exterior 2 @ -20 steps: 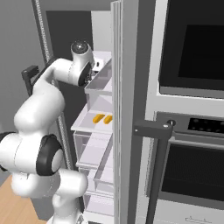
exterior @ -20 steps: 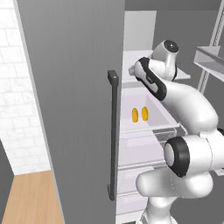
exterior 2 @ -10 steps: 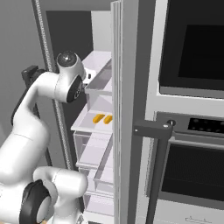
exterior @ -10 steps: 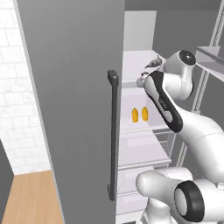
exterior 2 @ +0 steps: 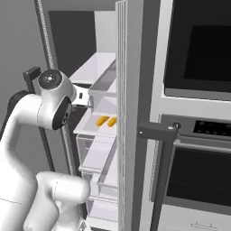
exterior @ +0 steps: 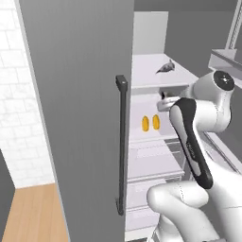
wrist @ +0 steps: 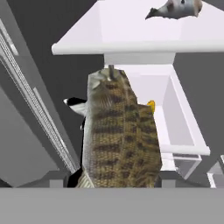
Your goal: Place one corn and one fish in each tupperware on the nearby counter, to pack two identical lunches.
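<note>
A brown striped fish is pinched in the gripper, held before the open fridge. A second fish lies on the upper shelf; two corn cobs sit below. Backing straight out should clear the fridge door. The fish hides the fingertips.

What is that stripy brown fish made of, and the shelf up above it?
The fish looks like real fish skin: matte brown with dark scaly bands, though it's a rendered picture. The shelf looks like smooth white plastic, plain and slightly glossy; it might be frosted glass.
</note>
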Controlling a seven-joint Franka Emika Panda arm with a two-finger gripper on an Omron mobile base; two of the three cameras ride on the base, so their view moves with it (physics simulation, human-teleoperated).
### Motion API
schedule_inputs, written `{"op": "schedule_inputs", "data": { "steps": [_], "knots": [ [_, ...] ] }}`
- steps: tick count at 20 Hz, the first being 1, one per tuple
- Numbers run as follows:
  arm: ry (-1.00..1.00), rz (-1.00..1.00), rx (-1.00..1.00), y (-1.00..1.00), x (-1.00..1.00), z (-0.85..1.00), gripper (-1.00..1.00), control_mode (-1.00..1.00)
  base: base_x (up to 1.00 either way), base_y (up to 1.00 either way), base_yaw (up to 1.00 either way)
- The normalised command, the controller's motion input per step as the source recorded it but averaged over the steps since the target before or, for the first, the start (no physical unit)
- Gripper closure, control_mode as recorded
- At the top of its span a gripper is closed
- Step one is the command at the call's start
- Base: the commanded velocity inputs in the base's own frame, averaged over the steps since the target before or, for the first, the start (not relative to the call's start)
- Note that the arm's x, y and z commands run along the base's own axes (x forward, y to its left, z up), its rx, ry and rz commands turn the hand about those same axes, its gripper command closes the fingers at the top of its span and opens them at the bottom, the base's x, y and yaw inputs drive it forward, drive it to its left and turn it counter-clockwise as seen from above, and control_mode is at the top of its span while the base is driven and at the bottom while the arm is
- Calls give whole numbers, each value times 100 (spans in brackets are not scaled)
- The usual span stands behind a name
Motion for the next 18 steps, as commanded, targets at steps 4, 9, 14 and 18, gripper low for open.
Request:
{"op": "schedule_inputs", "data": {
  "steps": [4, 9, 14, 18],
  "knots": [
    [0, 0, 0, 0, 0, 0, 100, 100, -100, 0, -2],
    [0, 0, 0, 0, 0, 0, 100, 100, -100, -32, -15],
    [0, 0, 0, 0, 0, 0, 100, 100, -68, -90, -38],
    [0, 0, 0, 0, 0, 0, 100, 100, -1, -88, -49]
  ]
}}
